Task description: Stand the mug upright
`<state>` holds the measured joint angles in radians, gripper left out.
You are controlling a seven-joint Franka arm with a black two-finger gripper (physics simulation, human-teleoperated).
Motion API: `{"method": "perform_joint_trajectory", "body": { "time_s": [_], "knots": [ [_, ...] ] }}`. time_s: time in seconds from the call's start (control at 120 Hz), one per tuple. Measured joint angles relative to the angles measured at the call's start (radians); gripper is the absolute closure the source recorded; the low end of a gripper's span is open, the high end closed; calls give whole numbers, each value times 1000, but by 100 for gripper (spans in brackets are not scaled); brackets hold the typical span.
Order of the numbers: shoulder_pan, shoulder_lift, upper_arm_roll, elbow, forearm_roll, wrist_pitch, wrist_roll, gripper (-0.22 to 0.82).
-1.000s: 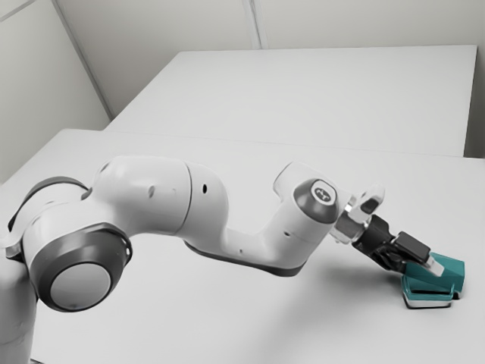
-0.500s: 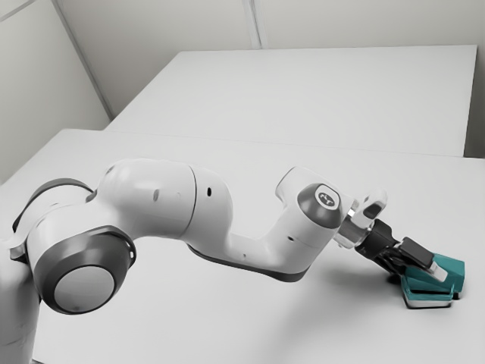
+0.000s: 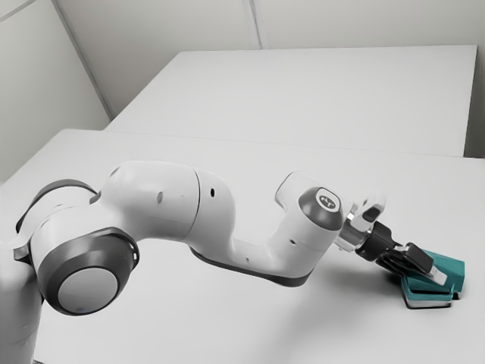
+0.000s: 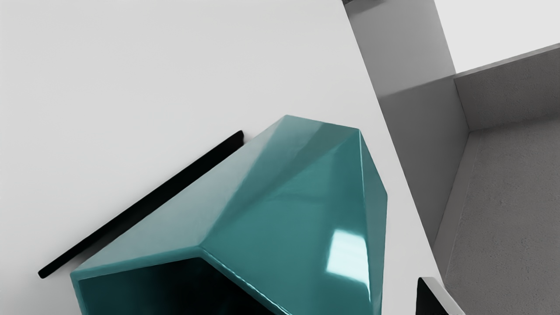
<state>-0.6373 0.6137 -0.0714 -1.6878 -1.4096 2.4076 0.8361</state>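
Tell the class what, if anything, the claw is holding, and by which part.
Nothing is held: the claw is open, with table showing between one finger and the mug.

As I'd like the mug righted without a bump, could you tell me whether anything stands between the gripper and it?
Nothing visible does: the gripper is right at the mug, which lies on its side on the table.

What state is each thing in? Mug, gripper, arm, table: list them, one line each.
Mug: on its side, not upright; mouth toward the gripper; inside dark, contents can't be told.
Gripper: open, at the mug; one finger stands clear of its outer side.
Arm: bent, reaching to the mug.
Table: bearing the mug.
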Motion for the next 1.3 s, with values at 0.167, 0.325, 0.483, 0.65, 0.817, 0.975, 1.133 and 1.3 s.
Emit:
{"method": "perform_joint_trajectory", "body": {
  "time_s": [0.167, 0.325, 0.483, 0.65, 0.817, 0.975, 1.133, 1.3],
  "knots": [
    [-1, 0, 1, 0, -5, 1, 13, 60],
    [0, -1, 1, 0, -5, 3, 20, 71],
    [-1, -13, 1, -1, -2, 6, 25, 74],
    [4, -92, 3, -22, 7, 8, 35, 75],
    [36, -265, 5, -151, 35, 32, 43, 75],
    [126, -460, 5, -308, 246, 54, 12, 75],
    [225, -587, 5, -397, 601, 29, -79, 75],
    [321, -649, 10, -428, 951, -78, -212, 75]
  ]
}}
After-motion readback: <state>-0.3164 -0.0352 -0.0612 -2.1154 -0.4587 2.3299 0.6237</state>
